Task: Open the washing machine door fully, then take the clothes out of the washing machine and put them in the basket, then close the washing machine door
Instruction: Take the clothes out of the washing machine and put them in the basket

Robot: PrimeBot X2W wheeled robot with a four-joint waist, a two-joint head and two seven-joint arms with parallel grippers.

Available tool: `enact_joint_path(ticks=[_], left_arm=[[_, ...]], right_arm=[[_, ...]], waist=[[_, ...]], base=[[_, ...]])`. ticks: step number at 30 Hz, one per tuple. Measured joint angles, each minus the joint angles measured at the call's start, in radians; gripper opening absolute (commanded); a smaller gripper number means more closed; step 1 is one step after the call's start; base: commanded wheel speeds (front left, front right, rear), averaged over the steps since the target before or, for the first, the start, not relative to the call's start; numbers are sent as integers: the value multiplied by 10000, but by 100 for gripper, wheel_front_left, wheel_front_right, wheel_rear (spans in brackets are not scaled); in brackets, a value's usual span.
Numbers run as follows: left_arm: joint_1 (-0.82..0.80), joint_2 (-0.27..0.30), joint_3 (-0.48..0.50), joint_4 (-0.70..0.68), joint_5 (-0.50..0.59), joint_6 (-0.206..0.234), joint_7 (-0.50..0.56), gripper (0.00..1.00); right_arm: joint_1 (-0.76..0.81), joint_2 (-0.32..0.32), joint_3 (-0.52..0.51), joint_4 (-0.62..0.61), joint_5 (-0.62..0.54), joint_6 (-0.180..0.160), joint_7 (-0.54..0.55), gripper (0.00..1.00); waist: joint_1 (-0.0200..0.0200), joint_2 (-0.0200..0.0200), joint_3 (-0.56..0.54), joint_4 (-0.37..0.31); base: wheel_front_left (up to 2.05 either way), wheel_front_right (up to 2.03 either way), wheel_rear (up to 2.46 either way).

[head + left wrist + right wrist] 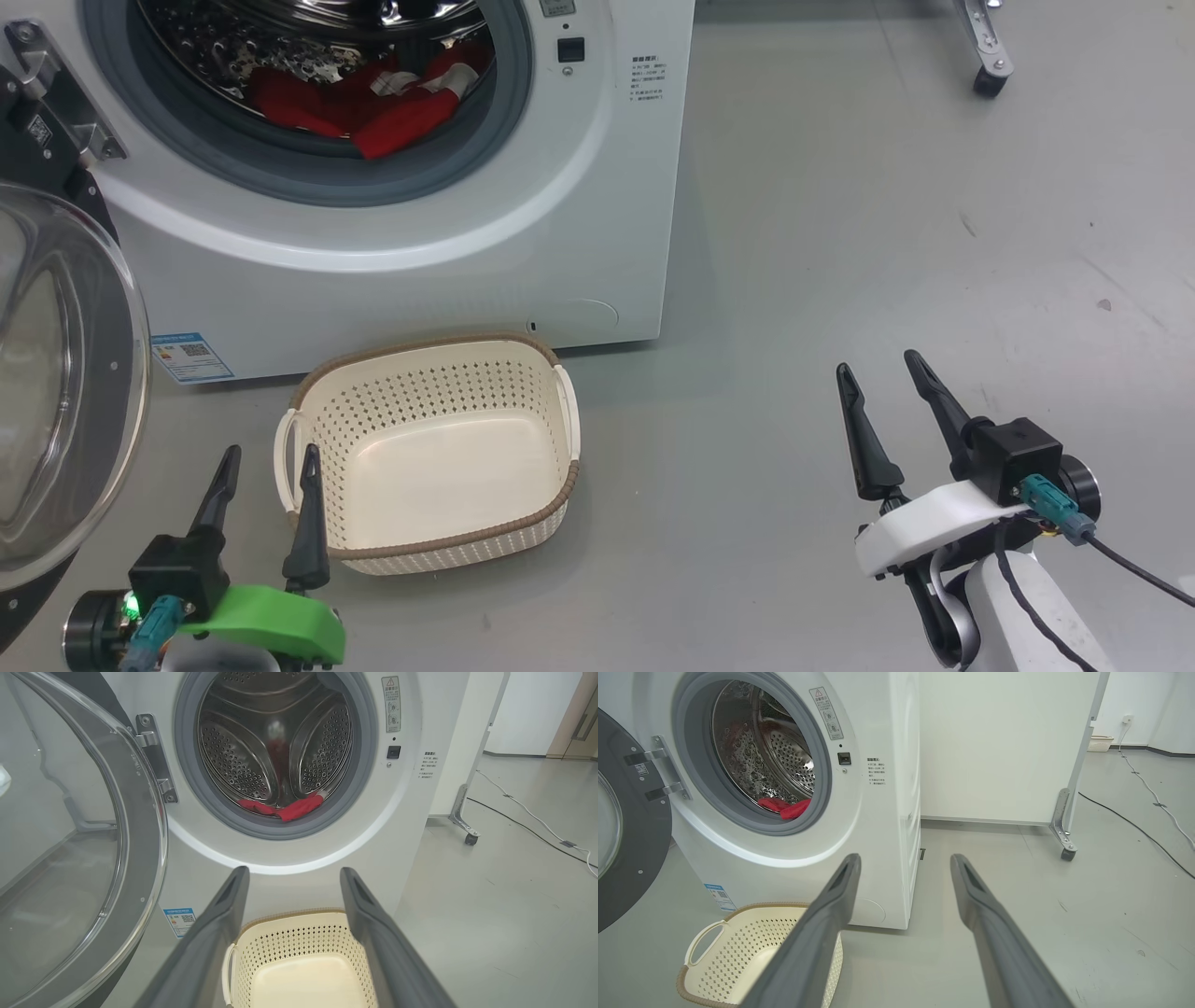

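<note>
Since the washing machine door (56, 392) already hangs swung wide at the far left, glass bowl facing out and hinge arm showing, step one looks done. Step in hand, as I judge it, is getting the clothes (373, 117) out.

Next along, left pincer (271, 454): low at the near left of the floor (840, 205), fingers spread, pinching nothing, tips just beside the left handle of the basket (439, 342). That basket sits on the floor right at the front bottom edge of the washing machine (420, 271), below the opening, empty. The clothes are a red heap with white bands at the bottom front edge of the drum (280, 37), just behind the grey rubber ring (308, 182); none out yet. Far side, right pincer (878, 364): well apart to the right over the floor, past the machine's right front corner, fingers spread too, holding nothing.

Next move, my read: one pincer lifts from floor level, goes in through the ring, comes down on the red heap, then shuts on a good bunch of fabric. The left one is nearer the opening but has the open door close on its left, so little room to swing that way. Fabric is soft and may trail or snag on the ring lip; lift it clear before carrying it over the basket. Door closing comes last.
</note>
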Motion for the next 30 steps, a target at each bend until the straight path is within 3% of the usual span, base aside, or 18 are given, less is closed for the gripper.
enact_joint_path(ticks=[16, 30], left_arm=[[-3, -10, 4, -211, -6, 119, 13, 100], [-2, -10, -21, -219, -4, 125, 12, 100]], right_arm=[[1, 2, 33, -146, 61, -29, 0, 100], [4, 4, 35, -148, 61, -36, 0, 100]], waist=[[0, 0, 22, -11], [0, 0, 39, -21]], base=[[10, -10, 0], [66, -66, 0]])
